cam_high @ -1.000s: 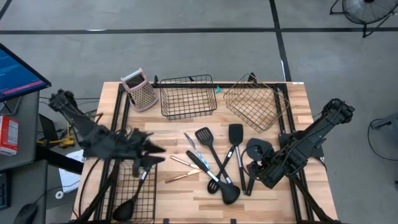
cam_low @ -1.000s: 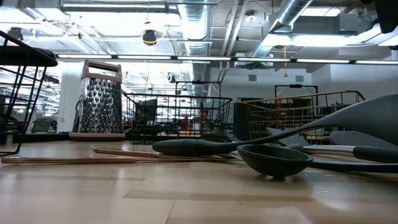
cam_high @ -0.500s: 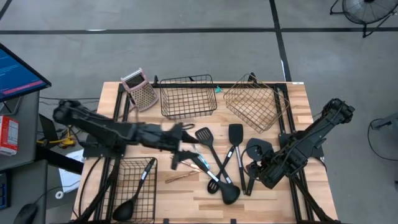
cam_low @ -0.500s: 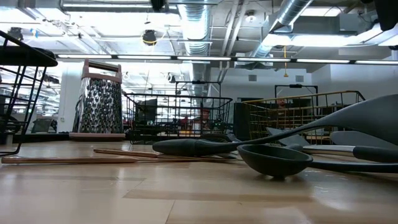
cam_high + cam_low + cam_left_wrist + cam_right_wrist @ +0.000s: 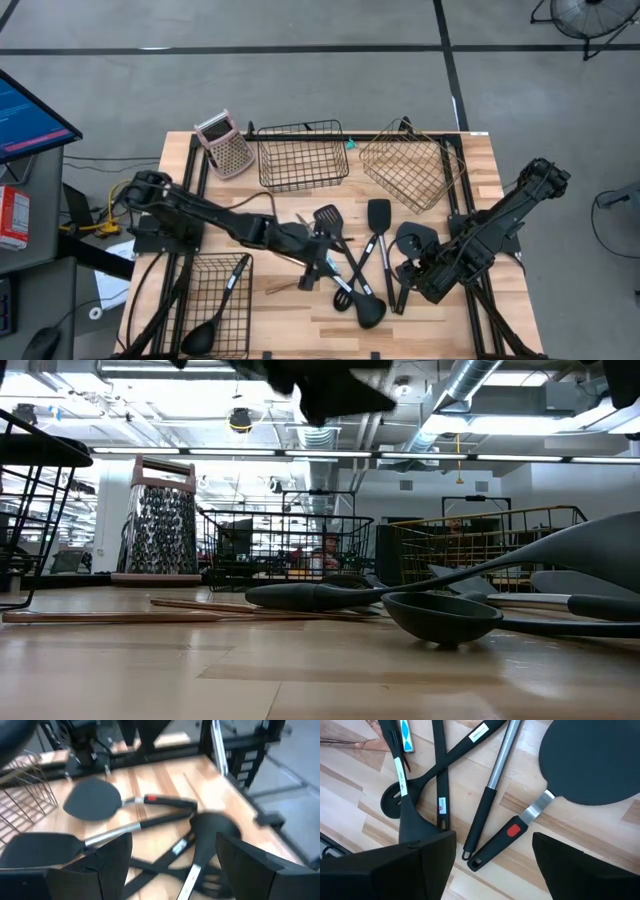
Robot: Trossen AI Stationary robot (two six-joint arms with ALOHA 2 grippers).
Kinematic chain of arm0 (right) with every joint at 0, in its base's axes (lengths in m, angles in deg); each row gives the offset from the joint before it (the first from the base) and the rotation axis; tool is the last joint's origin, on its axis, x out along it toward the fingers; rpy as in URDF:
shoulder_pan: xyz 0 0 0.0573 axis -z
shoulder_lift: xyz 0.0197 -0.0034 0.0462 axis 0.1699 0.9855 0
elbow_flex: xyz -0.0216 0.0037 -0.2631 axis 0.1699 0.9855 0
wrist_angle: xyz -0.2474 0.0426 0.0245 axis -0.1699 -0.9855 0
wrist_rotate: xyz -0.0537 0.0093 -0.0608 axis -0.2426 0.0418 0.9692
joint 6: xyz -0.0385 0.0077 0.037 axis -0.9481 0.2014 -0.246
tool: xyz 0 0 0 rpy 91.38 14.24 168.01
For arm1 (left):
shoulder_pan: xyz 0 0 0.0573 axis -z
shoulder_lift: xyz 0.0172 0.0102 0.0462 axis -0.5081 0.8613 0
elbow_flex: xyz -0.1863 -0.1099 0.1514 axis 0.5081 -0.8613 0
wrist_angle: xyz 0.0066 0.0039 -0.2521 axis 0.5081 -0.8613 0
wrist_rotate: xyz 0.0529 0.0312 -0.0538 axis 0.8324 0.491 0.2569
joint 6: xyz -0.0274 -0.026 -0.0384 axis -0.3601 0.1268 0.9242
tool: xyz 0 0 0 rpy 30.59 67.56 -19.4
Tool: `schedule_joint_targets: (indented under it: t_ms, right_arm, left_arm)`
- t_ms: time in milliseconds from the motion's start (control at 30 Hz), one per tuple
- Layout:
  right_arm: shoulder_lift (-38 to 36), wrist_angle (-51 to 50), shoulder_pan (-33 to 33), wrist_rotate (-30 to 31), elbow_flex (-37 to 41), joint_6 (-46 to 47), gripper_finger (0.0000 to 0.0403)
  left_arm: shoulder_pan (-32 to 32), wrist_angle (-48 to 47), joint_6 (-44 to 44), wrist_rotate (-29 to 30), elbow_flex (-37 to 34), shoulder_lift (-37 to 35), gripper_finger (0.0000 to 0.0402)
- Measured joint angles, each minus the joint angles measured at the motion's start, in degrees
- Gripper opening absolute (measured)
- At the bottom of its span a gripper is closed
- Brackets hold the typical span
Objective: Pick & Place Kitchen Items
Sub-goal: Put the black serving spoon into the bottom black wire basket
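Having left a ladle [image 5: 205, 335] in the black basket [image 5: 198, 268], our left gripper [image 5: 322, 262] now hovers empty, fingers apart, over the utensil pile [image 5: 350, 260] for another pick, while the right gripper [image 5: 425, 280] waits, also spread.

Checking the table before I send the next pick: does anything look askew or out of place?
Yes. The copper wire basket sits skewed, rotated against the table edge, unlike the square-set black wire basket. The loose utensils lie crossed in a tangled pile mid-table, handles overlapping. Nothing looks spilled or broken.
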Motion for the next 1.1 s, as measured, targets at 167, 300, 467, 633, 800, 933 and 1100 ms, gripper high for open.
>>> schedule_joint_targets:
  t_ms: [167,300,467,633,800,933,1100]
  right_arm:
    - [0.0,0.0,0.0,0.2,0.0,0.0,0.0260]
    - [0.0,0.1,0.0,0.2,0.0,0.0,0.0260]
    - [0.0,0.2,0.0,0.2,0.0,0.0,0.0260]
    - [0.0,0.2,0.0,0.2,0.0,0.0,0.0260]
    - [0.0,0.2,0.0,1.1,0.0,0.1,0.0260]
    - [0.0,0.2,0.0,1.1,0.0,0.2,0.0260]
    - [0.0,0.2,0.0,1.1,0.0,0.2,0.0260]
  left_arm:
    - [-0.1,0.9,-2.2,-2.7,0.0,3.5,0.0269]
    - [-0.2,0.9,-3.4,-2.7,0.0,5.8,0.0269]
    - [-0.2,1.0,-8.4,-2.8,0.0,8.6,0.0269]
    - [-0.4,1.4,-8.7,-4.4,0.0,11.4,0.0269]
    - [-1.0,1.9,-8.7,-6.8,0.0,14.0,0.0269]
    - [-1.1,1.7,-8.7,-7.2,0.0,15.4,0.0269]
    - [-1.4,1.9,-9.5,-7.2,0.0,16.0,0.0269]
